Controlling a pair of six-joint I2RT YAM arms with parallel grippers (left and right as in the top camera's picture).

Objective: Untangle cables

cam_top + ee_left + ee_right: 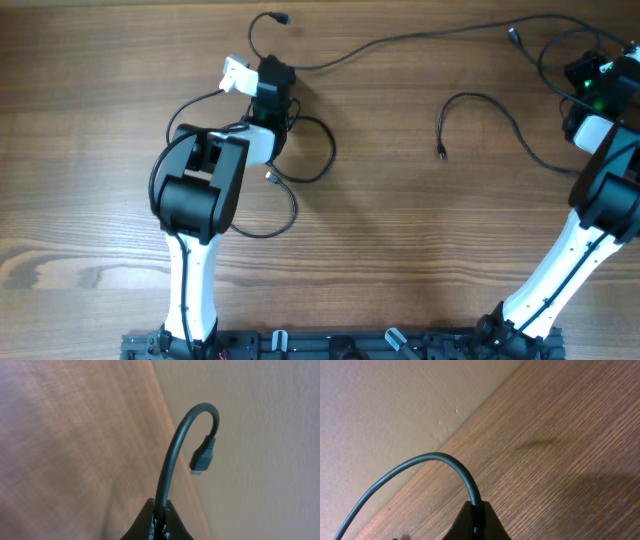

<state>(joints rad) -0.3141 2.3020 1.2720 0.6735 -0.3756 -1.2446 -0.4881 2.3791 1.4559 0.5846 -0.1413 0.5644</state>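
Black, thin flexible cords (pixel 400 40): 1 strand runs left-right along the far side of the brown wooden surface (pixel 400 250), apparently from tool to tool.

Left tool (pixel 159 512) is clamped on a cord just below its plug end (pixel 202 457); right tool (pixel 477 512) is clamped on a cord too. Loose loops (pixel 305 150) lie beside the left arm, base-side of its tool. A free strand (pixel 470 100) lies btwn the arms, nearer the right. Next prob. both tools let go.

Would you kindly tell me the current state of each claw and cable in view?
Left claw: shut on plug-tipped cable.
Right claw: shut on curved cable.
Middle cable: lying loose, untouched.
Looped cable: slack, coiled loosely.
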